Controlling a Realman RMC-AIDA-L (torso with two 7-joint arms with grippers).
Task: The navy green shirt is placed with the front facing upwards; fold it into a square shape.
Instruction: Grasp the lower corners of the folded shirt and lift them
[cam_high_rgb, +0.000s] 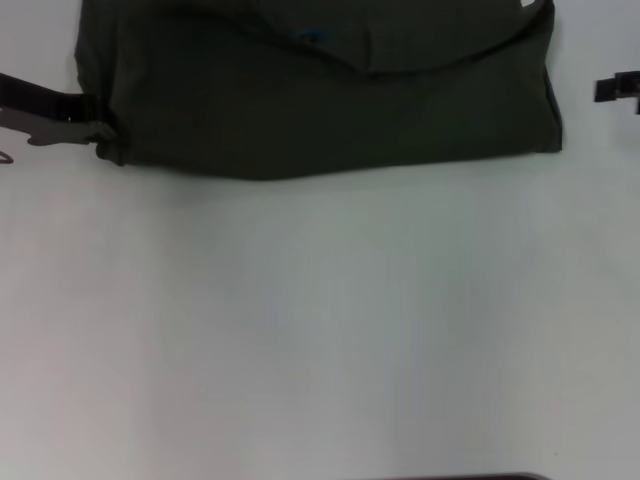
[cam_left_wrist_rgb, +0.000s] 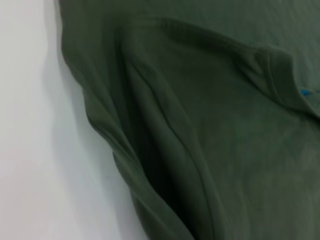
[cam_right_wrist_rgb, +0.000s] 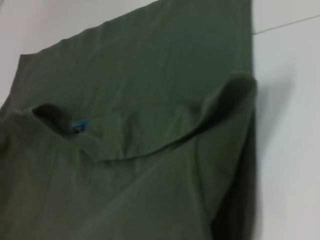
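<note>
The navy green shirt (cam_high_rgb: 330, 100) lies partly folded at the far side of the white table (cam_high_rgb: 320, 320), plain green cloth up, its upper part running out of the head view. A folded-over layer ends in a curved hem across its middle. The blue neck label (cam_high_rgb: 310, 38) peeks out near the collar; it also shows in the left wrist view as the blue neck label (cam_left_wrist_rgb: 306, 92) and in the right wrist view as the blue neck label (cam_right_wrist_rgb: 78, 126). My left gripper (cam_high_rgb: 88, 130) is at the shirt's near left corner, holding the cloth's edge. My right gripper (cam_high_rgb: 614, 88) hangs just off the shirt's right side, apart from it.
A thin seam line (cam_right_wrist_rgb: 285, 25) crosses the tabletop beyond the shirt's right edge. A dark strip (cam_high_rgb: 470, 477) shows at the table's near edge. The left wrist view is filled by creased shirt cloth (cam_left_wrist_rgb: 200, 150) with bare table beside it.
</note>
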